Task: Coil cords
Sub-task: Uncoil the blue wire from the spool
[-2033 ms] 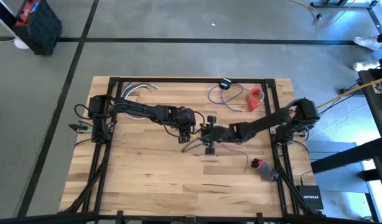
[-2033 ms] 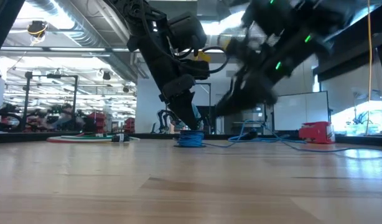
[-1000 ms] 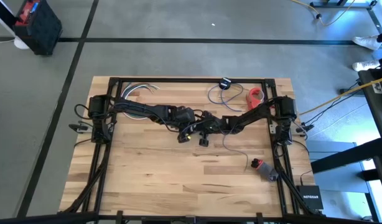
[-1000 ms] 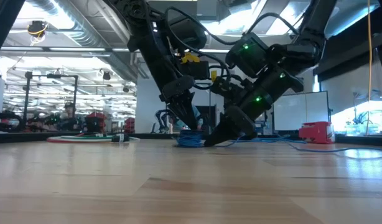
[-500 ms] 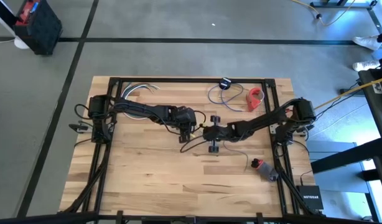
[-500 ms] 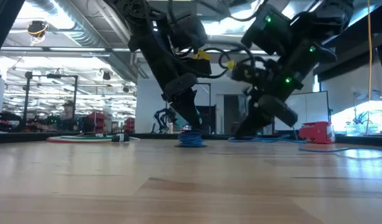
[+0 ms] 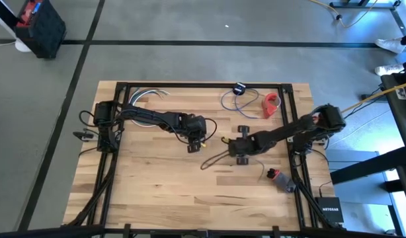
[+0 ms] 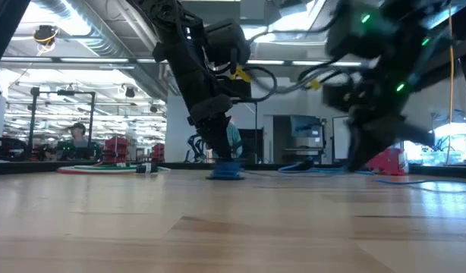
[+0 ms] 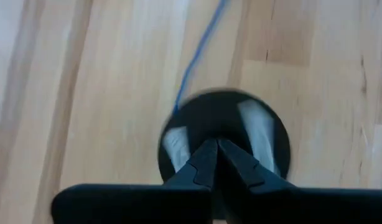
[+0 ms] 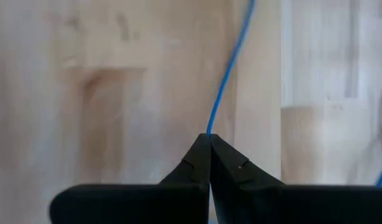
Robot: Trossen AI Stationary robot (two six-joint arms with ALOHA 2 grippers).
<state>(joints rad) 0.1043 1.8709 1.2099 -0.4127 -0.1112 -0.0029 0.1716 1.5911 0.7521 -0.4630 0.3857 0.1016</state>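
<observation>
A thin blue cord (image 10: 227,68) runs over the wooden table (image 7: 157,192). At one end it sits as a small blue coil (image 8: 227,171) under a round black disc (image 9: 223,134) with pale patches. My left gripper (image 9: 216,144) stands shut over the disc's middle, left of the table's centre (image 7: 192,143). My right gripper (image 10: 209,137) is shut on the cord, near the table's middle (image 7: 224,155) and to the right of the coil. In the low view the right gripper (image 8: 360,161) is blurred. Slack cord (image 7: 208,162) curves on the table beyond it. My left gripper sets its shut fingertips on the middle of the disc's top face (image 9: 206,127), coming steeply from above. The disc lies flat on the coil, which rests on the table. My right gripper pinches one strand of the cord (image 10: 211,127) at its fingertips, pointing steeply down, a little above the table. The cord runs on straight ahead of the fingers.
At the table's far side lie a second blue cord loop (image 7: 233,102) with a small black plug (image 7: 239,88), a red object (image 7: 272,104) and pale cables (image 7: 147,96). A red and grey tool (image 7: 280,179) lies near the right edge. People stand in the room behind.
My right gripper has pulled away from the coil beside my left gripper, moving toward the table's right and near edges. It has sunk lower, tipped more steeply down and drawn the cord out with it. The coil and disc have stayed under my left gripper.
</observation>
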